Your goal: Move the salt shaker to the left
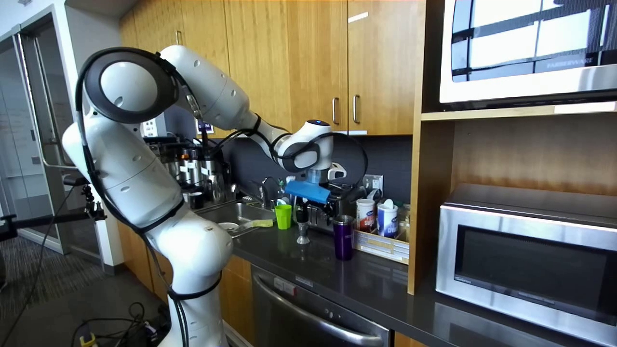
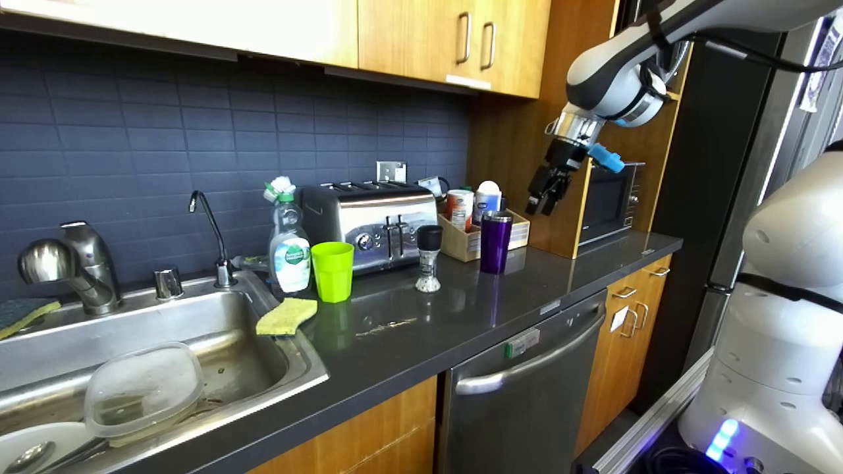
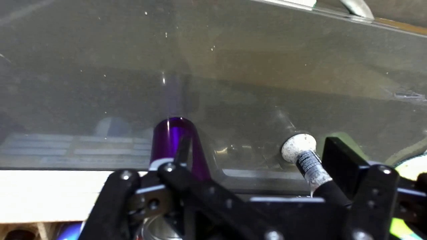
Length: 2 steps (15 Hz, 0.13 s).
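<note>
Salt shaker (image 2: 429, 263): on the desk (image 2: 375, 352), in front of the toaster (image 2: 375, 217), between the lime-green cup (image 2: 333, 271) and the purple tumbler (image 2: 495, 243) in an exterior view, apart from both. Shape slender, waisted; black cap, see-through barrel with pale grainy contents, dark label carrying print too small to read, white speckled foot flaring outward.

Orientation: upright, cap uppermost, flared foot down on the surface. Long axis vertical in both exterior views. Seen from the wrist it runs aslant, foot toward upper left, cap toward lower right and partly hidden.

Claw (image 2: 540, 205): black, jointed; released, fingers (image 3: 343, 163) spread well apart in the wrist view. Hangs tips downward, higher than the shaker and apart from it.

Surfaces nearby: desk dark grey, smooth, glossy, giving blurred reflections; a few light specks. Tumbler metallic purple, cylindrical, narrowing slightly toward its base, silvery rim. Cup with faceted sides, wider at the mouth. Toaster boxy, polished steel front, black end. Soap bottle (image 2: 290, 257): clear, waisted, standing beside the cup. Yellow sponge (image 2: 286, 316): porous slab, bent, lying at the edge of the sink (image 2: 304, 372). Pale wooden box (image 2: 460, 243), straight-sided, holding two round canisters (image 2: 460, 206).
</note>
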Tool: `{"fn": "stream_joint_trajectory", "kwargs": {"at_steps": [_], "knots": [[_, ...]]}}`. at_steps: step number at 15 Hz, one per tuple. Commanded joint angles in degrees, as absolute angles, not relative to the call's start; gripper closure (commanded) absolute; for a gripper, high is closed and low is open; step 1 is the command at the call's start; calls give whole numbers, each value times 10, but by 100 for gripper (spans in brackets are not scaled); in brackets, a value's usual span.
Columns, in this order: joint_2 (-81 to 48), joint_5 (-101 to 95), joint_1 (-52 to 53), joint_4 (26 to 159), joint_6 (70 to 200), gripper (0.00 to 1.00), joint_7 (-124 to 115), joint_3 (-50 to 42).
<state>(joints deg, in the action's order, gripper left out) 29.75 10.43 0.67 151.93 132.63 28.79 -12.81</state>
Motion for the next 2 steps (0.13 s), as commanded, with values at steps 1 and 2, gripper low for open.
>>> {"fn": "stream_joint_trajectory", "kwargs": {"at_steps": [1,2], "knots": [[303,102,4,1522,1321,0,286,-136],[308,102,-1,1524,1317,0,286,-140]]}}
